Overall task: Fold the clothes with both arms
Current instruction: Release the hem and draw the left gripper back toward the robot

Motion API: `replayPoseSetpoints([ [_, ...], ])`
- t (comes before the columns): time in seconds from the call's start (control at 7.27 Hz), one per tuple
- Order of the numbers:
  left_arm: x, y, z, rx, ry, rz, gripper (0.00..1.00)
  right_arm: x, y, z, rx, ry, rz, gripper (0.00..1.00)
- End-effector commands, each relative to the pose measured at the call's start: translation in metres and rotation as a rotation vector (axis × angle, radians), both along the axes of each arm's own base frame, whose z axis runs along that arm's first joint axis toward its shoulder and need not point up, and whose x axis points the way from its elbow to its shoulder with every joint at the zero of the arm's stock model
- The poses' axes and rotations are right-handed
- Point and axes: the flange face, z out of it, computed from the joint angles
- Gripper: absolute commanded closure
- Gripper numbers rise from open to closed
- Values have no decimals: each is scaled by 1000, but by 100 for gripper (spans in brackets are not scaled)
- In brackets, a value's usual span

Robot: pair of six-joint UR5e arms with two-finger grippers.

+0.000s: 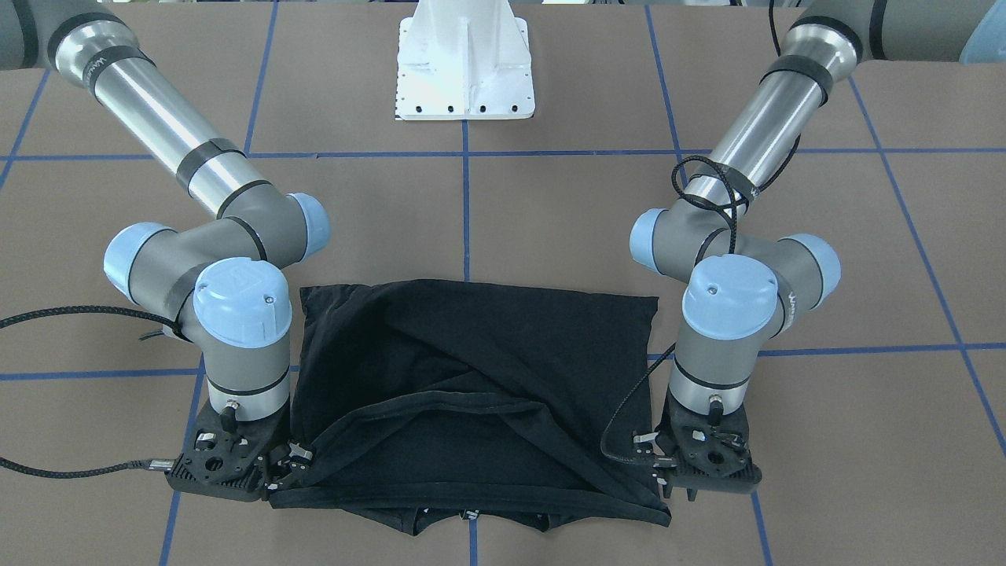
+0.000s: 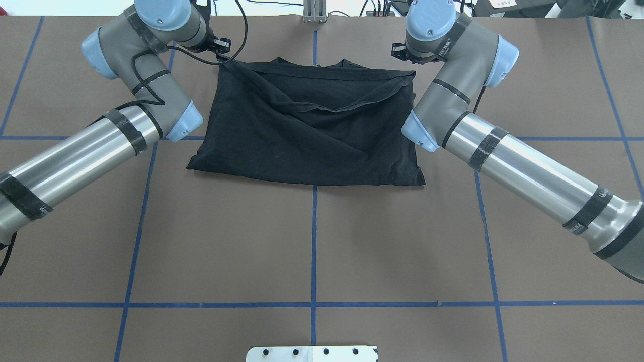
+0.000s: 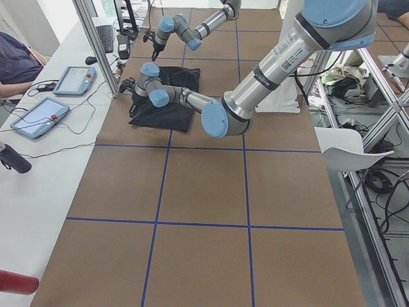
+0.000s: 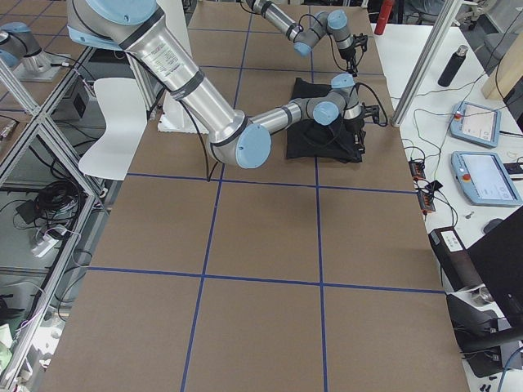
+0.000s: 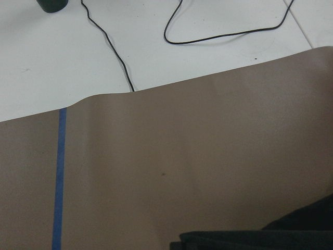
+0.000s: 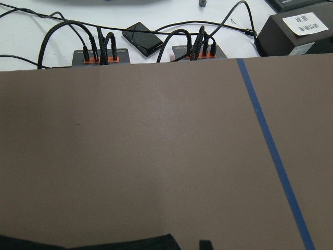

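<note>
A brown-covered bench (image 2: 226, 241), gridded with blue tape lines (image 2: 314, 241), stretches out from the white pedestal base (image 1: 465, 71). The black T-shirt (image 1: 471, 346) lies straight out from that base near the bench's far edge, doubled over on itself in loose diagonal creases. The left arm (image 1: 754, 141) and right arm (image 1: 157, 118) reach away from the base on either side and come down at the shirt's two corners farthest from it. The left hand (image 1: 672, 479) and right hand (image 1: 287, 468) sit right against the cloth there, their jaws open only a crack. Both wrist views catch only a sliver of black cloth along their lower edge. A few pale flecks under the shirt's far hem are too small to read. Beyond the bench from the base runs a white counter (image 3: 38, 153) with tablets (image 3: 75, 80) and cables, where a person's arm (image 3: 19, 64) is cut off by the frame.
</note>
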Motion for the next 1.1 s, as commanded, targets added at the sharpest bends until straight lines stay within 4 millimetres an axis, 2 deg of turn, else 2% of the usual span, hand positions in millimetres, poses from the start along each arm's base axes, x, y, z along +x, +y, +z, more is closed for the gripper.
replayPoseSetpoints([
  [0.0,-20,-2,-25,114,6,46,0,27,-15,-14,7,-44,-109,0],
  [0.14,-30,10,-26,124,33,77,0,32,-13,-22,3,-84,-148,0],
  [0.28,-44,41,2,137,58,102,0,38,-6,-35,29,-106,-151,0],
  [0.41,-63,73,25,160,89,101,0,39,6,-36,43,-117,-158,0],
  [0.55,-73,99,42,159,99,108,0,39,25,-33,57,-131,-169,0],
  [0.69,-56,122,50,105,146,103,0,43,44,-28,72,-143,-179,0],
  [0.83,-20,155,56,84,217,130,0,43,51,-30,78,-150,-181,0],
  [0.96,-5,180,71,89,251,162,0,41,52,-31,79,-150,-184,0],
])
